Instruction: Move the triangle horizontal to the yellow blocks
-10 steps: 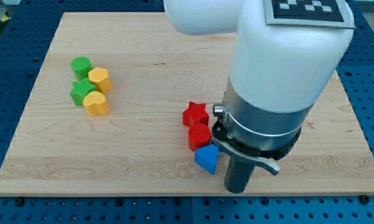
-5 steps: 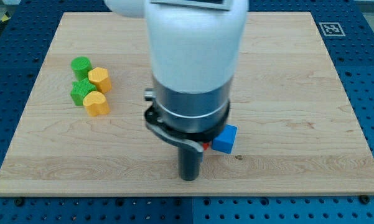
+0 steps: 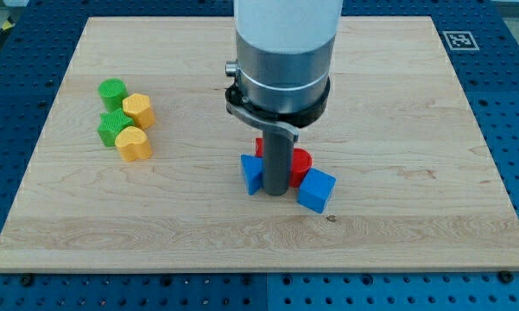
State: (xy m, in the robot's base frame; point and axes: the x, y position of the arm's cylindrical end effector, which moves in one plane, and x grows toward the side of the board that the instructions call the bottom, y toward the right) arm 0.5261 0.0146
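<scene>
Wooden board [image 3: 397, 95] is seen on a blue perforated table [image 3: 514, 130]; the rod is taken as landmark, standing a little below the board's middle.

My tip [image 3: 276, 192] is set down on the board; no gripper is carried, only a plain dark rod, so nothing is spread or pinched; the tip's very end is seen against the wood.

Blue triangle [image 3: 252, 173] is noted just at the rod's left, touching it or nearly so; contact cannot be settled. Blue cube [image 3: 316, 190] lies just to the rod's right and slightly toward the view's bottom, close beside it, tilted corner-on.

Red block [image 3: 301, 161] is found behind the rod on its right, partly hidden; its shape is a cylinder. A second red sliver [image 3: 259, 147] shows at the rod's upper left, also mostly hidden.

Well to the rod's left, near the board's left edge, a tight cluster is recorded: green cylinder [image 3: 112, 90] at top; yellow hexagon [image 3: 139, 111] just right of it; green block [image 3: 114, 127] below, ridged; yellow block [image 3: 134, 143] lowest, roughly heart-shaped. The triangle sits lower in the view than both yellow blocks, well apart from them.

A fiducial marker [image 3: 459, 40], black-and-white squares, is fixed at the board's upper right corner; no readable writing or brand is seen.
</scene>
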